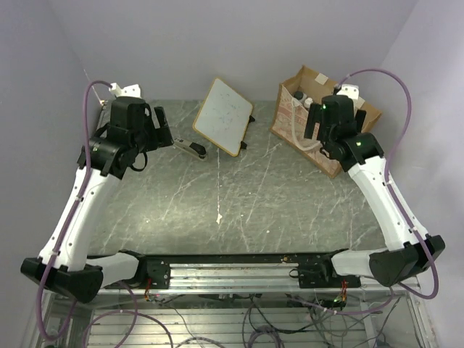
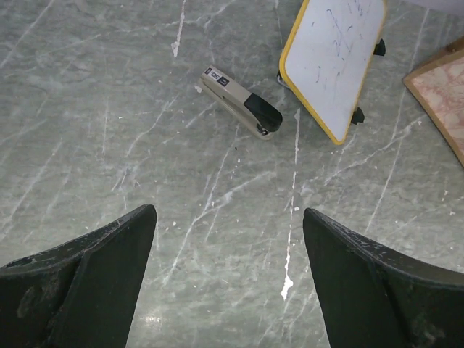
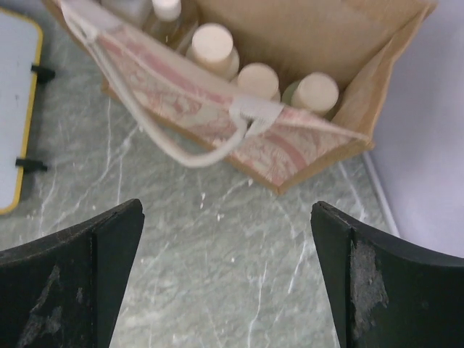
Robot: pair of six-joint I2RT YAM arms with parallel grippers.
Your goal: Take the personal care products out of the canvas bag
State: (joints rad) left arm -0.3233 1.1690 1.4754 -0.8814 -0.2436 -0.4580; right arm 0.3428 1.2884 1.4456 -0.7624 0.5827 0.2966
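Note:
The brown canvas bag stands at the back right, open at the top. The right wrist view looks down into the bag. Three bottles with round cream caps stand in a row behind its near wall. A slim amber bottle with a white cap and part of a white bottle show at the top edge. A cream rope handle hangs over the patterned near wall. My right gripper is open and empty above the table, just short of the bag. My left gripper is open and empty over bare table at the back left.
A black-and-silver stapler lies on the table ahead of the left gripper. A white board with a yellow-wood frame leans at the back middle. The right wall is close beside the bag.

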